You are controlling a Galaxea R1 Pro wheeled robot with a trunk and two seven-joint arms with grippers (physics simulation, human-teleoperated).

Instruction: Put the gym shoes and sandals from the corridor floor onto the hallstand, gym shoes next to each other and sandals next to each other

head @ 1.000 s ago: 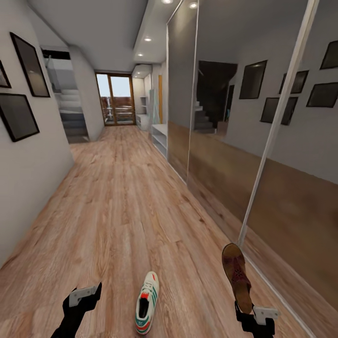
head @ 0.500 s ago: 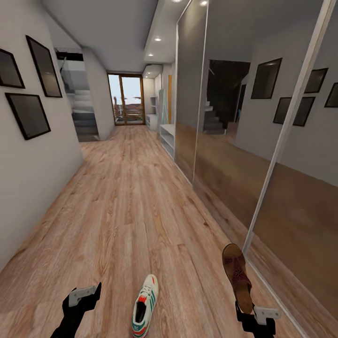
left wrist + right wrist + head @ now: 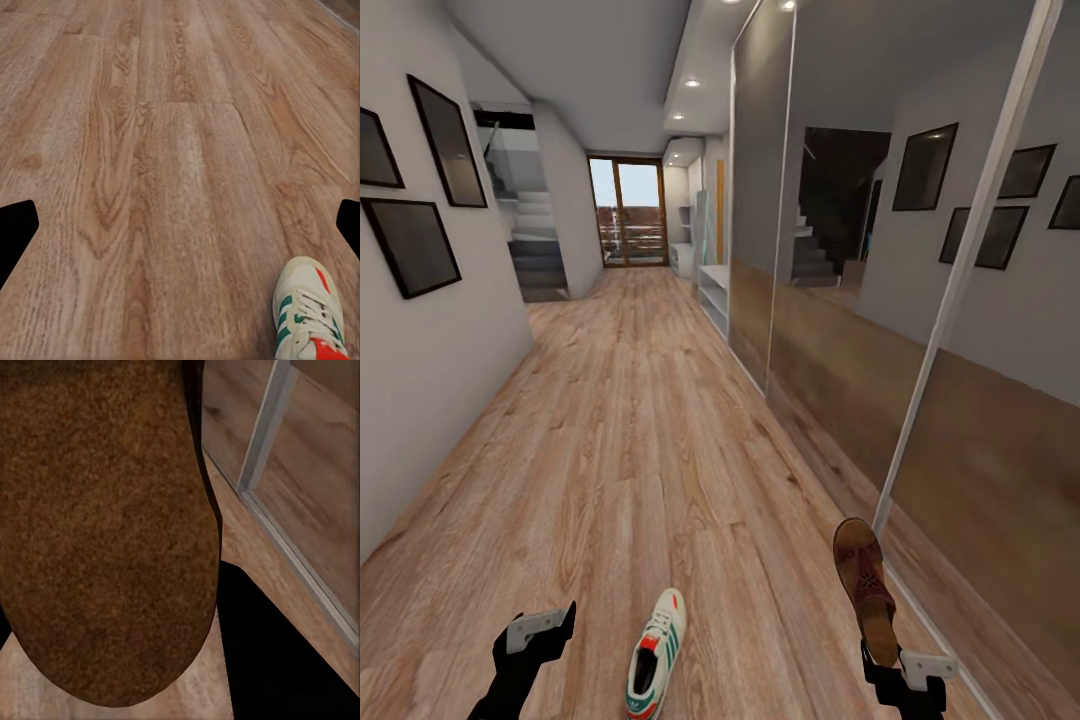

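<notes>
- Brown sandal (image 3: 866, 590): clamped in right claw (image 3: 905, 668), carried heel-down.
- Gym shoe (image 3: 656, 655): on corridor floor (image 3: 620, 430), now nearer; robot only shifting and turning slightly.
- Left claw (image 3: 540, 628): apart, empty.

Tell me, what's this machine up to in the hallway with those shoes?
It is a two-armed robot tidying shoes onto a rack. Its right tool grips one brown sandal by the heel end, holding it up off the wooden floor beside the mirrored wardrobe. Its left tool is open and holds nothing. One white gym shoe lies on the floor between the arms. The grey shoe rack stands far down the corridor.
</notes>
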